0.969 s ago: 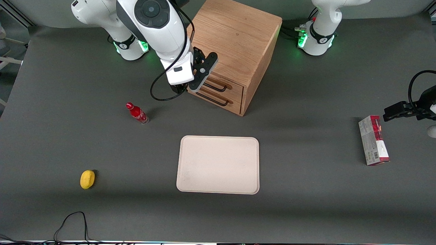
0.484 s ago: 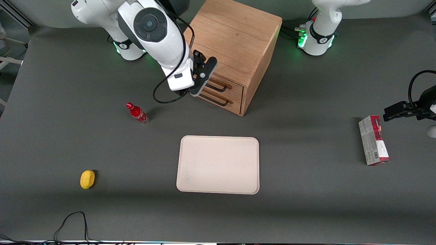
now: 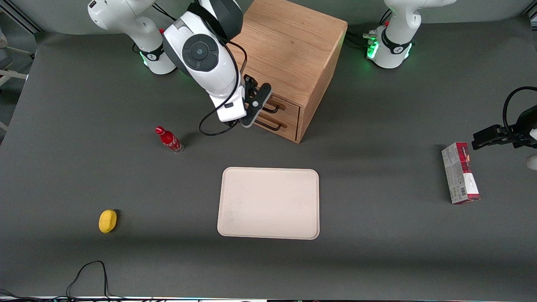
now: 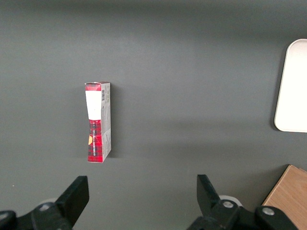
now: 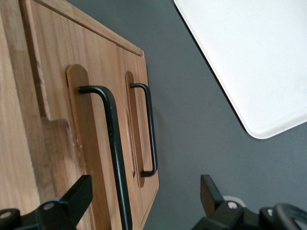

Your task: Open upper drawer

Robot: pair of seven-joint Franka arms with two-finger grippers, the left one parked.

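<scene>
Since a second ago the right arm has moved down, lowering the gripper [image 3: 253, 110] in front of the drawer fronts. The upper drawer [image 3: 285, 105] is shut, its face flush with the cabinet, and its black handle [image 5: 112, 143] runs along the front just above the lower drawer [image 3: 280, 124] with its own matching handle [image 5: 149, 129]. The gripper hangs just in front of the upper drawer's handle, at the handle's end toward the working arm; its fingers [image 5: 76, 197] are spread wide apart and hold nothing, and the wrist view shows the upper handle near one of them with no contact. The cabinet stands on the table [image 3: 377, 251] near the edge farthest from the front camera, about midway along it. A cream tray [image 3: 268, 203] lies flat at the table's middle, nearer the camera than the cabinet. A small red bottle [image 3: 168, 139] stands upright toward the working arm's end, nearer the camera than the gripper. A yellow lemon [image 3: 108, 220] lies closer to the near edge at that same end. A red and white box [image 3: 460, 173] lies flat toward the parked arm's end.
</scene>
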